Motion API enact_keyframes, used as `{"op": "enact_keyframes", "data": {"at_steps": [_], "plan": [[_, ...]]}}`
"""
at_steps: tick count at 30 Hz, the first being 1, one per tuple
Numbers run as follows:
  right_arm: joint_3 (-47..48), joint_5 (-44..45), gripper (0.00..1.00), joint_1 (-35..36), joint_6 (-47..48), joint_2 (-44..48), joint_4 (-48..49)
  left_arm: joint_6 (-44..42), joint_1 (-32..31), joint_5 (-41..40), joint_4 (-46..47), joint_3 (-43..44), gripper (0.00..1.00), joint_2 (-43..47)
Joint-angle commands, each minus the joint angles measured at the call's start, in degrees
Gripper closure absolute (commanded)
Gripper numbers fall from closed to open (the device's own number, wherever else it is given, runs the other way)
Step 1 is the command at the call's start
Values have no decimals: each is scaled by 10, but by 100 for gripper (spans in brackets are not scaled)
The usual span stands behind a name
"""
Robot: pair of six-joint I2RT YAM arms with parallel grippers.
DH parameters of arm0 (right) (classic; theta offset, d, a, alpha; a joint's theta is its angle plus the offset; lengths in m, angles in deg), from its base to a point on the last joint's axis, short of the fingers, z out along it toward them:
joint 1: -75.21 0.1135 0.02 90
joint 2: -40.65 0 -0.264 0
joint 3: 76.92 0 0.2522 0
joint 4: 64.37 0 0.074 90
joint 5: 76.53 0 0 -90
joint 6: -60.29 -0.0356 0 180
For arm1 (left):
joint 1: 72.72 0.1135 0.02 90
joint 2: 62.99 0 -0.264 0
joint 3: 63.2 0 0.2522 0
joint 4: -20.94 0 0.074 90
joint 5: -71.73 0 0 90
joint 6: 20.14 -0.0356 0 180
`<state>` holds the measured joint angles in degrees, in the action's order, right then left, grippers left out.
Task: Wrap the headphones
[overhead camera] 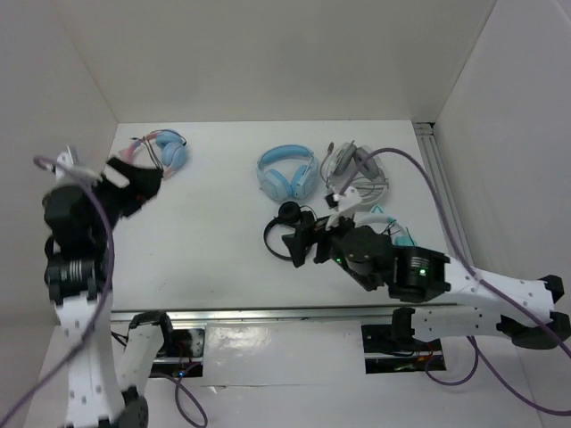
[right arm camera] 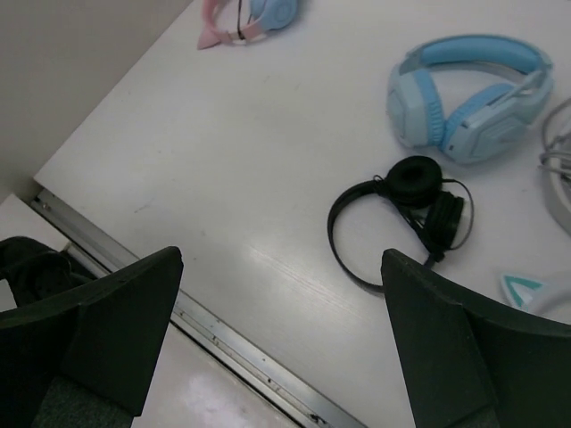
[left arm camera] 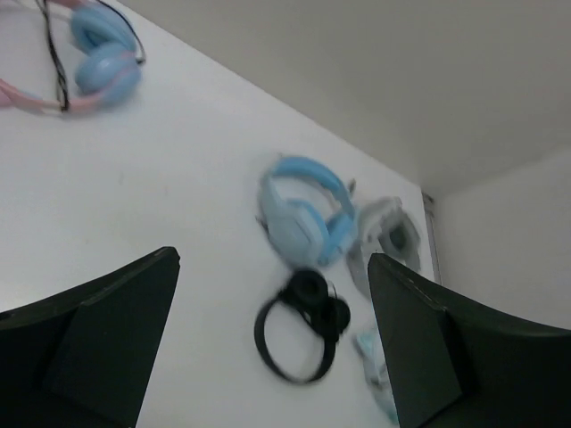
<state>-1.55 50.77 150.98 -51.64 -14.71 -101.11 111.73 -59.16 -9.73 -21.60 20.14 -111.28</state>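
The headphones (overhead camera: 165, 150) with pink cat-eared band and light blue cups lie at the far left of the table, with the thin dark cable looped across the band. They also show in the left wrist view (left arm camera: 94, 67) and the right wrist view (right arm camera: 250, 16). My left gripper (overhead camera: 147, 185) is open and empty, raised just near of them. In its own view the left gripper (left arm camera: 272, 357) points over the table's middle. My right gripper (overhead camera: 293, 242) is open and empty, above the black headphones. In its own view the right gripper (right arm camera: 281, 348) hangs over the table's middle.
All-blue headphones (overhead camera: 287, 171) lie at the back middle, with grey-white headphones (overhead camera: 357, 169) to their right. Black headphones (overhead camera: 284, 227) lie in the middle. Teal cat-ear headphones (overhead camera: 394, 234) are partly hidden under the right arm. A metal rail (right arm camera: 223, 339) runs along the near edge.
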Motion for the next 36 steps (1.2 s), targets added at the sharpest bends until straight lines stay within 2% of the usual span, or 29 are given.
{"op": "enact_keyframes", "data": {"at_steps": [1,2,3,4,5,6,10,14,36], "plan": [[29,84,0,6,-49,69,-157,-47,-15,126,-125,-79,0,177],[29,84,0,6,-56,82,-169,-60,-15,120,-152,-80,0,261],[29,78,0,6,-56,107,-188,-80,-15,120,-176,-80,0,288],[35,78,0,6,-56,117,-202,-110,-40,78,-251,-62,0,289],[41,78,0,6,-64,124,-217,-110,-64,60,-264,-72,0,289],[47,83,0,6,-70,137,-248,-110,-118,42,-269,-87,0,297],[48,72,0,6,-83,179,-272,-110,-177,-14,-291,-129,0,362],[41,54,0,6,-99,209,-288,-110,-192,-65,-315,-146,0,385],[41,73,0,6,-109,220,-321,-110,-198,-65,-309,-146,0,397]]}}
